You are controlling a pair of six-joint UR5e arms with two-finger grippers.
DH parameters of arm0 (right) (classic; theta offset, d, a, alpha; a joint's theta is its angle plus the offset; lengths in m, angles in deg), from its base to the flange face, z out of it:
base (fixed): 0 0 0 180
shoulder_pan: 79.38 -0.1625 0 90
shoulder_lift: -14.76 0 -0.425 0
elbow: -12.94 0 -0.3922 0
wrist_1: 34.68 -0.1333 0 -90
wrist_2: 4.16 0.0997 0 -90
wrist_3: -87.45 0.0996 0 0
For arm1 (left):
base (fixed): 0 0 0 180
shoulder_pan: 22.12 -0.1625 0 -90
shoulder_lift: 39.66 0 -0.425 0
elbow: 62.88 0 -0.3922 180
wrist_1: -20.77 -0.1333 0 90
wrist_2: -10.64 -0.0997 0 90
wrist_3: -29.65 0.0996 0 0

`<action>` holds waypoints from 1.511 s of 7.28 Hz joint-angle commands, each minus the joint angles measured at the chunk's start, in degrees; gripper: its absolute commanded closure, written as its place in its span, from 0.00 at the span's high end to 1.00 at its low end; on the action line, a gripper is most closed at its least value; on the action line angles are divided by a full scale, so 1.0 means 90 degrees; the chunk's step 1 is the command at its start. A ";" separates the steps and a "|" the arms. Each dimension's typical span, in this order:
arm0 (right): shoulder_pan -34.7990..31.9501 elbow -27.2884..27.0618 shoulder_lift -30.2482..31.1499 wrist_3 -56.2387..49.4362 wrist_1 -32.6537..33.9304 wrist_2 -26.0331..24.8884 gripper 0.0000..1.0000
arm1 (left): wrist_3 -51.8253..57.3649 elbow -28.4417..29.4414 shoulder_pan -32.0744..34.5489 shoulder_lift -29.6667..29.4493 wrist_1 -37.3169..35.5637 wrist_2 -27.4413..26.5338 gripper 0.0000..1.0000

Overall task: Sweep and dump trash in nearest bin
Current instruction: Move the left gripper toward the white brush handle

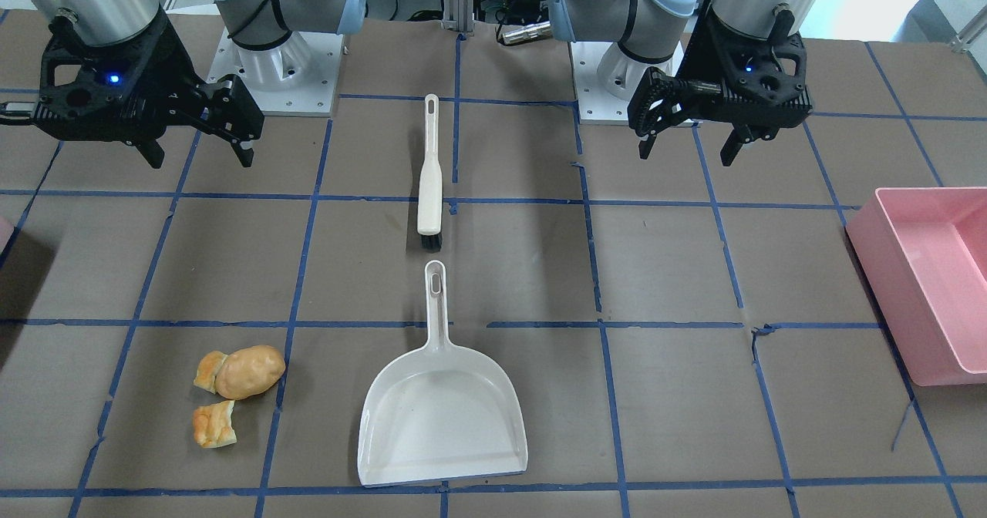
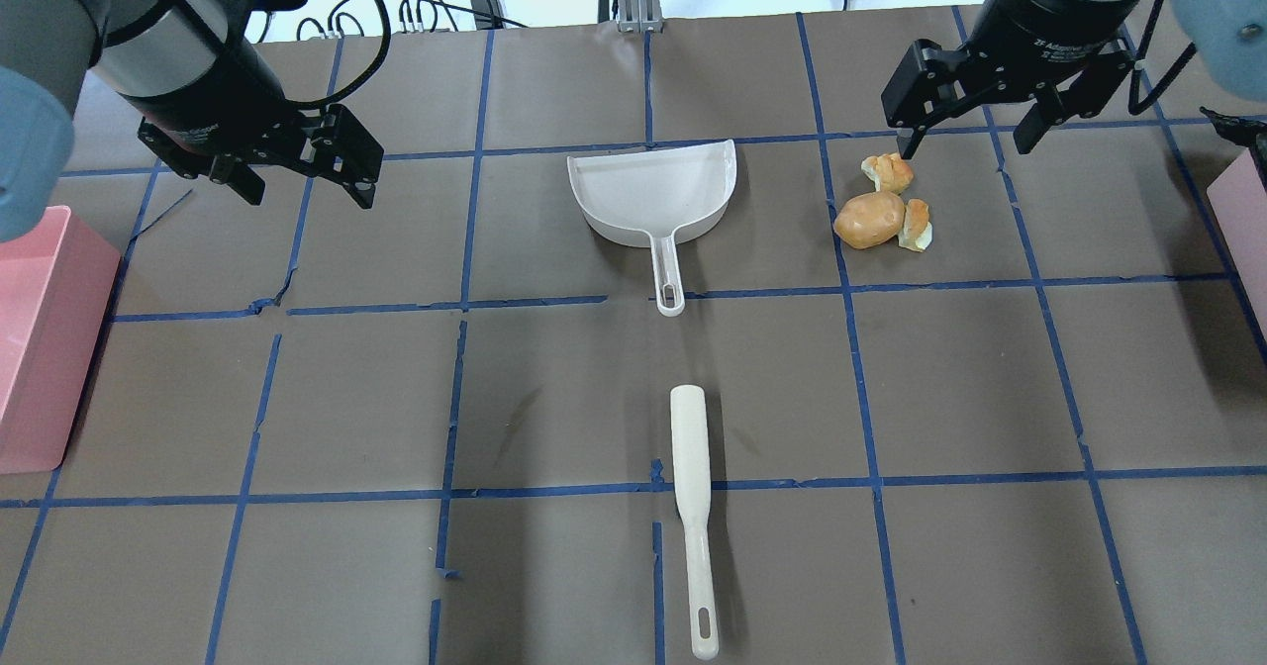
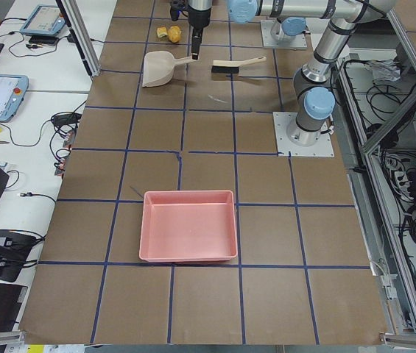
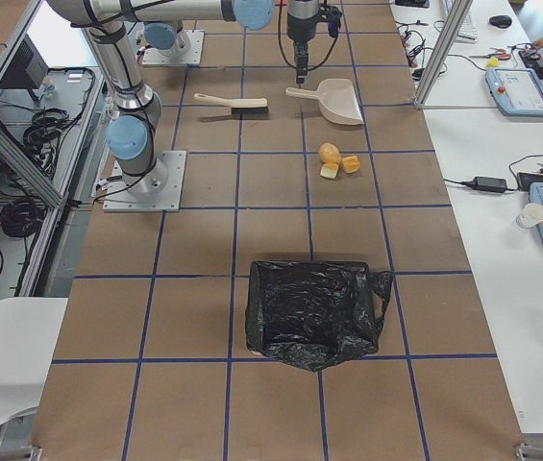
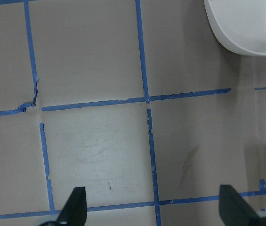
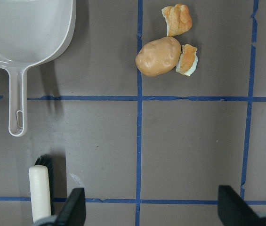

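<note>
The trash lies together on the brown table: a potato-like lump [image 1: 249, 371] [image 2: 869, 220] [image 6: 157, 56] and two bread chunks [image 1: 214, 424] [image 2: 888, 171] [image 6: 177, 19]. A white dustpan [image 1: 443, 418] [image 2: 653, 195] lies empty beside them, with a white brush [image 1: 430, 179] [image 2: 691, 487] in line behind its handle. Only a thin pink sliver of the bin [image 2: 1245, 220] [image 1: 3, 234] shows, on my right. My right gripper [image 2: 965, 142] [image 6: 154, 207] hangs open and empty short of the trash. My left gripper [image 2: 307, 192] [image 5: 154, 207] hangs open and empty over bare table, left of the dustpan.
A large pink tub [image 2: 40, 348] [image 1: 925, 279] [image 3: 189, 235] stands at the table's end on my left. In the exterior right view a black bag [image 4: 314, 312] covers a box at my right end. Blue tape lines grid the table.
</note>
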 commanded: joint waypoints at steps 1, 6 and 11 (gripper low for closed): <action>-0.0003 -0.0003 -0.0001 0.0000 -0.0005 0.0000 1.00 | 0.0000 -0.0004 0.0005 0.0049 0.0001 -0.0086 1.00; -0.0003 -0.0003 -0.0001 0.0000 0.0005 -0.0010 1.00 | -0.0029 -0.0160 0.0034 0.0118 -0.0018 -0.0039 1.00; -0.0003 -0.0003 -0.0001 0.0000 0.0005 -0.0010 1.00 | -0.1191 -0.0219 0.1281 -0.0067 -0.0096 0.0235 1.00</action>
